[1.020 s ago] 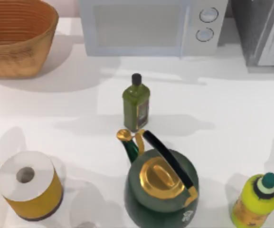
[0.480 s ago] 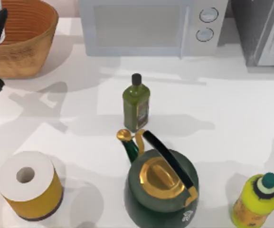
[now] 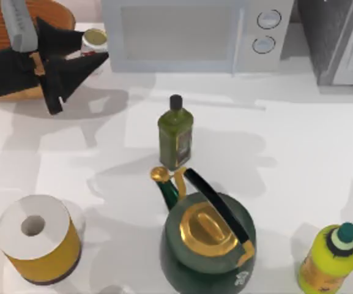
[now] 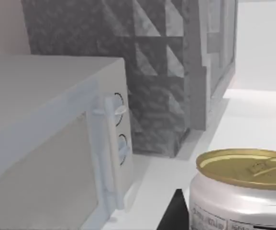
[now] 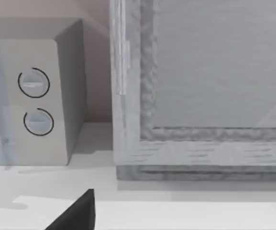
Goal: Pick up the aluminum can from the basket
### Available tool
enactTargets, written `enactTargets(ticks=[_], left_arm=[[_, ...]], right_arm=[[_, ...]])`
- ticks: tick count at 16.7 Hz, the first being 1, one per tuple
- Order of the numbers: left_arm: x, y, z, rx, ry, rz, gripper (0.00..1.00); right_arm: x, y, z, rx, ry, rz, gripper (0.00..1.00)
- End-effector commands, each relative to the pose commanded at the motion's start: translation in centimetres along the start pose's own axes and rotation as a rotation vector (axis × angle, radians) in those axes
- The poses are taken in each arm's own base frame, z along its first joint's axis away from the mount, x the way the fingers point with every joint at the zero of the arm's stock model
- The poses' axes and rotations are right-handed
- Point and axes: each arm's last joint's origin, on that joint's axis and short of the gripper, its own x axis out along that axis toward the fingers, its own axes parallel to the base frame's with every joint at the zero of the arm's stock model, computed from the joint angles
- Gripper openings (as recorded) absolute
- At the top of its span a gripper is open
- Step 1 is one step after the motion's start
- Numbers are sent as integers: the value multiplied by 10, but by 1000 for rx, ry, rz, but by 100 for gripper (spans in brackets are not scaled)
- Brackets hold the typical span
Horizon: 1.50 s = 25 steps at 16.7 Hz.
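Note:
The aluminum can (image 3: pixel 95 40), pale on top with red on its side, hangs in the air between the black fingers of my left gripper (image 3: pixel 94 49), which is shut on it. It is just right of the basket (image 3: pixel 57 13), close to the microwave's left corner. The arm hides most of the orange-brown wicker basket at the table's back left. In the left wrist view the can (image 4: pixel 243 191) sits close up with a gold-toned lid, beside one dark finger (image 4: pixel 176 215). A dark part of my right gripper (image 5: pixel 78 214) shows in the right wrist view, facing the microwave knobs.
A white microwave (image 3: pixel 188 33) stands along the back, with a grey cabinet (image 3: pixel 341 40) to its right. A green oil bottle (image 3: pixel 175 131) is mid-table and a green-and-gold kettle (image 3: pixel 208 242) in front of it. A paper roll (image 3: pixel 35 236) sits front left, a yellow bottle (image 3: pixel 332 257) front right.
My left arm swung from the table's left edge up over the basket, then moved right with the can in its grip. The can now hangs past the basket's right rim.

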Motion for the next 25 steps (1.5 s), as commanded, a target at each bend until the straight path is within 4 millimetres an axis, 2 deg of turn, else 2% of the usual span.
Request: enactTargets(ticks=[2, 4, 6, 8, 10, 15, 25], left_arm=[[14, 12, -52, -45, 4, -115, 0], [27, 16, -96, -74, 3, -210, 0], [38, 15, -129, -87, -1, -288, 0], [50, 12, -150, -85, -6, -344, 0], [59, 9, -159, -77, -11, -376, 0], [61, 9, -160, -75, -12, -381, 0], [61, 9, -160, -75, -12, -381, 75]], right_arm=[[0, 0, 0, 0, 0, 0, 100], [0, 0, 0, 0, 0, 0, 100], [0, 0, 0, 0, 0, 0, 100], [0, 0, 0, 0, 0, 0, 100], [0, 0, 0, 0, 0, 0, 100], [0, 0, 0, 0, 0, 0, 100], [0, 0, 0, 0, 0, 0, 100]])
